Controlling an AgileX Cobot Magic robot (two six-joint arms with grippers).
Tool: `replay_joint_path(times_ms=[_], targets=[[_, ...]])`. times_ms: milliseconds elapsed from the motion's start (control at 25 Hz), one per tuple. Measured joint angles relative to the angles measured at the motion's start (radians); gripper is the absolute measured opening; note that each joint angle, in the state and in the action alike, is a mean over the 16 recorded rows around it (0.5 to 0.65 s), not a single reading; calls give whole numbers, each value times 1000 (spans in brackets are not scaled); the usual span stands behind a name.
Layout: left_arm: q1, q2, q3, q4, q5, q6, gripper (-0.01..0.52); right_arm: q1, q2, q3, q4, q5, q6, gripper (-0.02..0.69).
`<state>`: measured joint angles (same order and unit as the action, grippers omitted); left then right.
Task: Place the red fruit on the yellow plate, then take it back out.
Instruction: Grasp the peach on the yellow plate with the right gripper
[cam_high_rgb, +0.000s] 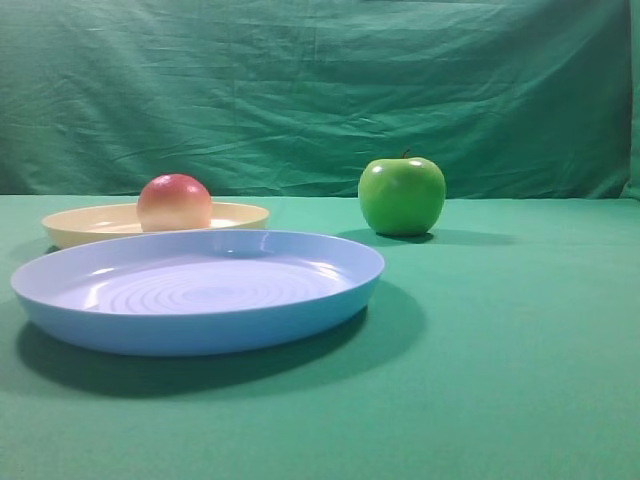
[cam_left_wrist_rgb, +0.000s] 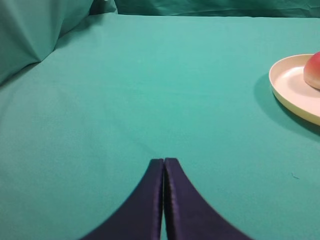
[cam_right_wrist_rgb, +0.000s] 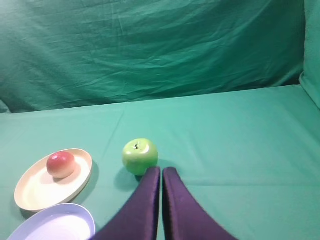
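The red fruit (cam_high_rgb: 174, 203) rests inside the yellow plate (cam_high_rgb: 70, 222) at the back left of the table. The right wrist view shows the same fruit (cam_right_wrist_rgb: 60, 164) on the far part of the plate (cam_right_wrist_rgb: 35, 192), and the left wrist view catches it (cam_left_wrist_rgb: 313, 71) at the right edge on the plate's rim (cam_left_wrist_rgb: 280, 87). My left gripper (cam_left_wrist_rgb: 164, 161) is shut and empty over bare cloth, well left of the plate. My right gripper (cam_right_wrist_rgb: 161, 170) is shut and empty, its tips near the green apple. Neither gripper appears in the exterior high view.
A large light-blue plate (cam_high_rgb: 330, 290) with concentric rings sits in front of the yellow one; its rim (cam_right_wrist_rgb: 80, 210) shows at the lower left of the right wrist view. A shiny green apple (cam_high_rgb: 402, 195) (cam_right_wrist_rgb: 139, 156) stands right of the plates. Green cloth covers table and backdrop.
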<state>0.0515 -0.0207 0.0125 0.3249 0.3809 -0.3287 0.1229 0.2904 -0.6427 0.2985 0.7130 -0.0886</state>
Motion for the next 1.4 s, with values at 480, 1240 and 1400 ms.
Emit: replay_joint_path(times_ms=[480, 1240, 1400], targets=[[0, 0, 0, 0, 0, 0, 0, 44, 135, -23, 146, -46, -214, 0], [0, 0, 0, 0, 0, 0, 0, 357, 1086, -534, 193, -91, -589, 0], [0, 0, 0, 0, 0, 0, 0, 412, 1297, -691, 202, -95, -623, 6]])
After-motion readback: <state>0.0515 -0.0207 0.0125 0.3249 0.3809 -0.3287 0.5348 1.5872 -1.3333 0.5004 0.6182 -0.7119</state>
